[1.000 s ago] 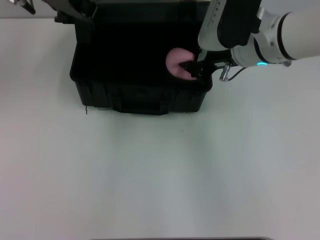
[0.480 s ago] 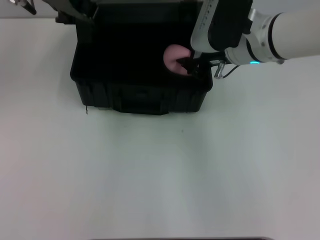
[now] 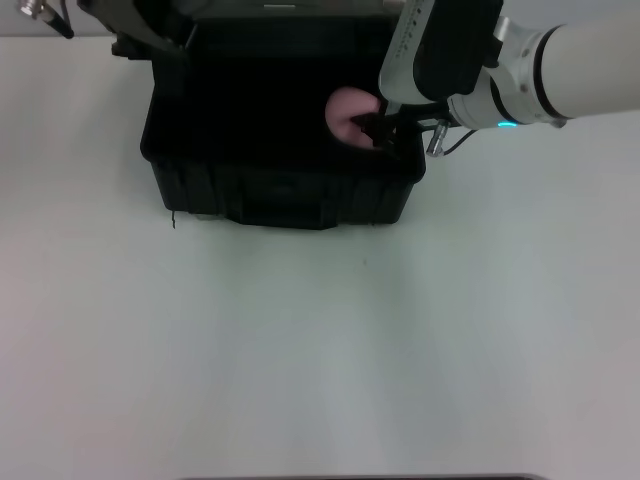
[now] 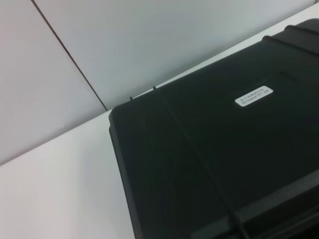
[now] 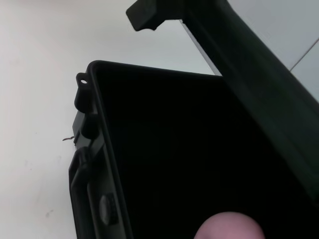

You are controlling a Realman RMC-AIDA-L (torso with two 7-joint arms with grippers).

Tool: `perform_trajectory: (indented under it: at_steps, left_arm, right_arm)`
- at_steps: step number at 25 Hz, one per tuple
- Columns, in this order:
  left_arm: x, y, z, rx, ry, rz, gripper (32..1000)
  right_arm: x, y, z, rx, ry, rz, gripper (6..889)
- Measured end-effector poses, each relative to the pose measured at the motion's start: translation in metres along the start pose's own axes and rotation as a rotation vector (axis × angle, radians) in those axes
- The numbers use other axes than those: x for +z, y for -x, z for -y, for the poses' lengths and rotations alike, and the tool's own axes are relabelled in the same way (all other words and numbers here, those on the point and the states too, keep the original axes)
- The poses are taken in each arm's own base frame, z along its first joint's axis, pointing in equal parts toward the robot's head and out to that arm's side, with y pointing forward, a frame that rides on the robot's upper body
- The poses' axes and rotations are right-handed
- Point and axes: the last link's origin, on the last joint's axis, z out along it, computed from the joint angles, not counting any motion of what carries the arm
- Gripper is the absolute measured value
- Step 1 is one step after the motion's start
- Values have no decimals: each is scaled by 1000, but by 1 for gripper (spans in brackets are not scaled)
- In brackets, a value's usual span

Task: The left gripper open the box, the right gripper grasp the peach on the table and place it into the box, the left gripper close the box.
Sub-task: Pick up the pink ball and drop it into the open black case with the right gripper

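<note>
The black box [image 3: 280,195] stands open at the back of the table, its lid [image 4: 209,149] raised with the white label [image 4: 254,95] facing the left wrist camera. My right gripper [image 3: 375,128] hangs over the box's right end, shut on the pink peach [image 3: 347,110]. The peach is over the dark interior, just inside the right front corner. In the right wrist view the peach [image 5: 228,226] shows above the box's hollow [image 5: 174,149]. Only a bit of my left gripper [image 3: 50,14] shows, at the top left by the lid's corner.
The white table [image 3: 320,350] spreads wide in front of the box and to both sides. A lid latch [image 5: 148,12] juts out at the raised lid's corner. A wall stands right behind the box.
My right gripper has carried the peach a little to the left and farther in over the box's interior. The box has not moved, but its lid has tilted a little forward.
</note>
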Motion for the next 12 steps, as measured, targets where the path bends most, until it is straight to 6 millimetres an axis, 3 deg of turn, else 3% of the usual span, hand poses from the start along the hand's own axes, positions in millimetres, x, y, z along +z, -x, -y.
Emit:
perform_trajectory:
  at_steps: [2,12]
  left_arm:
    - [1,0,0,0,1,4,529]
    - [1,0,0,-3,2,3,530]
  right_arm:
    - [0,0,0,1,0,0,110]
    - [-1,1,0,9,3,1,315]
